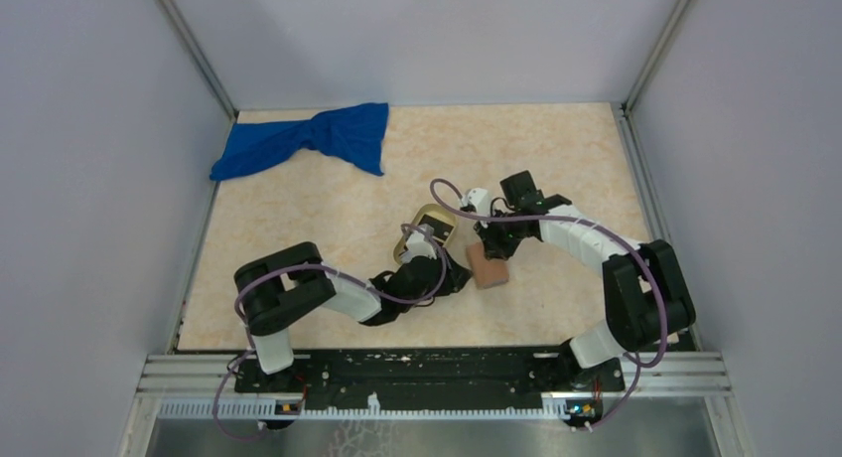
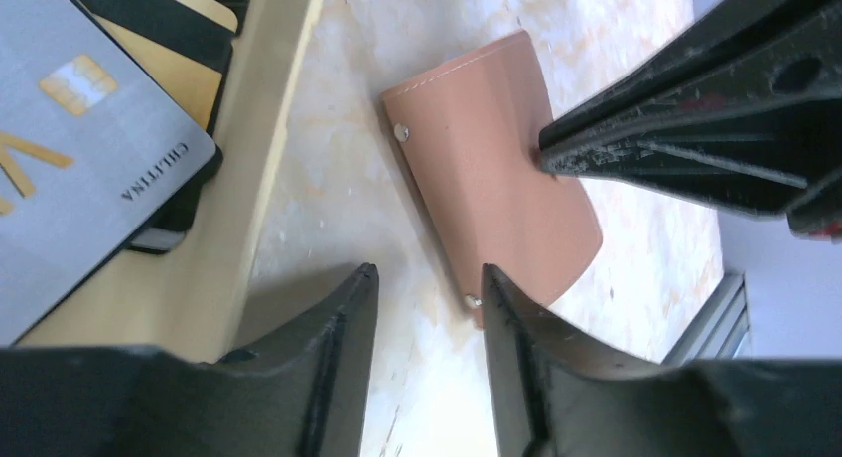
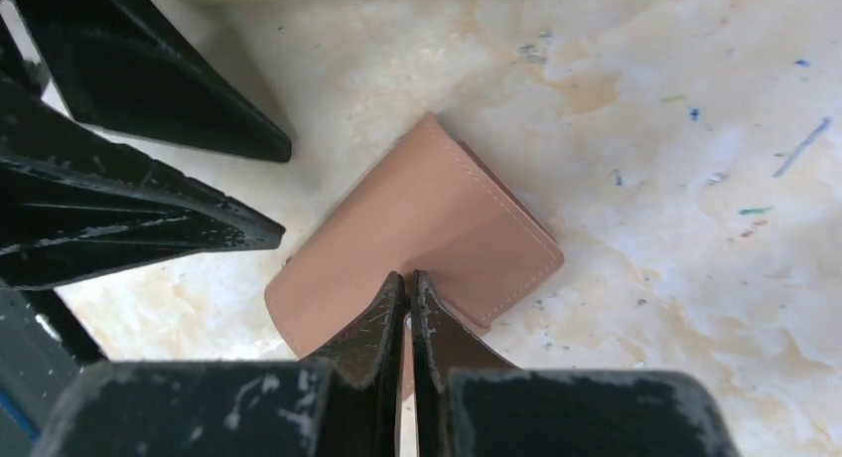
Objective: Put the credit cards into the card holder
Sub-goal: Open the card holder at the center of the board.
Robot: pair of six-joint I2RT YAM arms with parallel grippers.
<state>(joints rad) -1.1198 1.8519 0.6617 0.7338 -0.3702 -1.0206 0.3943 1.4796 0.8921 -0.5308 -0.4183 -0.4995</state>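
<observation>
The card holder lies folded shut on the table just right of the oval tan tray. In the left wrist view a grey credit card rests in the tray on top of a black card. My left gripper is open and low over bare table between the tray rim and the card holder, its right finger at the holder's near corner. My right gripper is shut, its tips pressed on the top of the card holder.
A crumpled blue cloth lies at the back left of the table. A gold card with a black stripe also sits in the tray. Grey walls enclose the table on three sides. The two grippers' fingers stand very close together over the holder.
</observation>
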